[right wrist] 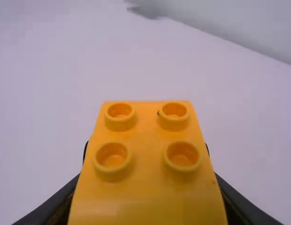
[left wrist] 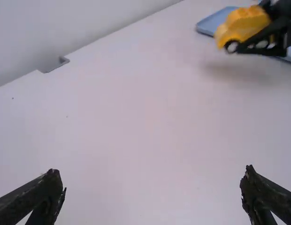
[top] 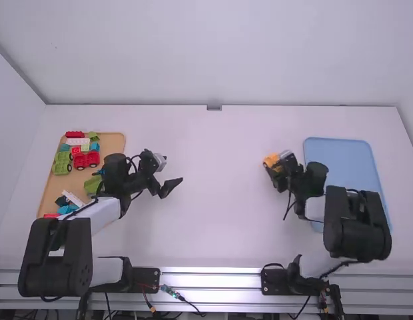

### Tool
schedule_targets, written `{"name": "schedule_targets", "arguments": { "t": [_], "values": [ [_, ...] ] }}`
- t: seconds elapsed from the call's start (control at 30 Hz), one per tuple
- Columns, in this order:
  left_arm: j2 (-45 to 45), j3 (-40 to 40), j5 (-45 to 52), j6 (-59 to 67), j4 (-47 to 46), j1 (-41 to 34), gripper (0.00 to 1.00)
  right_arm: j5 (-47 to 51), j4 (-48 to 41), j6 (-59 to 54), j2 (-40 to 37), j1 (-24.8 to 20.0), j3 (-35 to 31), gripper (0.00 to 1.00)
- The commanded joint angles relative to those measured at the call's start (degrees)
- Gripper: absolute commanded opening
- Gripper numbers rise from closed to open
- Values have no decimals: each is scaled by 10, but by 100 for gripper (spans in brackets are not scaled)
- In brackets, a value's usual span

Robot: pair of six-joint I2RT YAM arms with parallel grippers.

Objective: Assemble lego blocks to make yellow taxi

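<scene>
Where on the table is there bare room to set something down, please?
Bare table lies between the left gripper and the right gripper, which holds the yellow car, and back to the wall. The far end of the blue tray is bare too. The wooden tray is crowded with blocks.

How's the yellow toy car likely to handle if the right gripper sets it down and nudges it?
The yellow toy car would probably roll, since it has wheels. Its body looks like rigid molded plastic, so it likely won't flex.
</scene>
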Motion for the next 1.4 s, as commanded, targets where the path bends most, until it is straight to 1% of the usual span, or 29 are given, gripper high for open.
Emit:
{"name": "schedule_targets", "arguments": {
  "t": [0.0,0.03,0.07,0.13,0.2,0.23,0.3,0.33,0.43,0.57,0.7,0.77,0.87,0.9,0.93,0.97,1.0,1.2,1.3,1.33,1.37],
  "values": [
    [-14,-5,-52,-53,2,-6,99,88,1,41,-41,-49,-20,33],
    [-14,-5,-60,-57,2,-7,99,91,2,43,-44,-56,-21,33],
    [-14,-5,-78,-71,5,-9,99,103,1,53,-52,-85,-21,33],
    [-14,-5,-77,-79,13,-9,99,116,-4,63,-53,-124,-16,31],
    [-14,-5,-72,-77,16,-8,99,125,-20,68,-53,-140,-10,30],
    [-14,-5,-72,-79,21,-6,99,146,-49,83,-53,-157,-1,29],
    [-14,-5,-72,-79,24,-6,99,157,-72,91,-53,-167,7,27],
    [-14,-5,-72,-82,26,-6,99,172,-109,97,-53,-180,21,27],
    [-14,-5,-74,-92,27,-10,99,197,-163,97,-53,-198,46,24],
    [-14,-5,-75,-92,27,-7,99,216,-218,98,-53,-202,72,27],
    [-14,-5,-76,-90,25,-11,99,263,-257,143,-53,-201,93,33],
    [-14,-5,-76,-92,25,-10,99,274,-280,146,-53,-200,105,43],
    [-14,-5,-73,-92,25,-8,99,274,-311,146,-53,-201,116,50],
    [-14,-5,-72,-92,25,-11,99,274,-324,146,-53,-201,122,55],
    [-14,-5,-73,-92,25,-12,99,273,-331,146,-53,-201,125,58],
    [-14,-5,-74,-92,25,-12,99,274,-339,146,-53,-201,128,58],
    [-14,-5,-74,-92,25,-12,99,278,-353,147,-53,-201,135,64],
    [-14,-5,-73,-92,24,-12,99,278,-390,147,-53,-200,153,66],
    [-14,-5,-73,-92,23,-13,99,278,-394,147,-53,-200,153,70],
    [-14,-5,-72,-92,24,-12,99,278,-398,147,-53,-200,153,78],
    [-14,-5,-72,-92,25,-14,99,278,-401,147,-53,-200,154,94]
  ]
}}
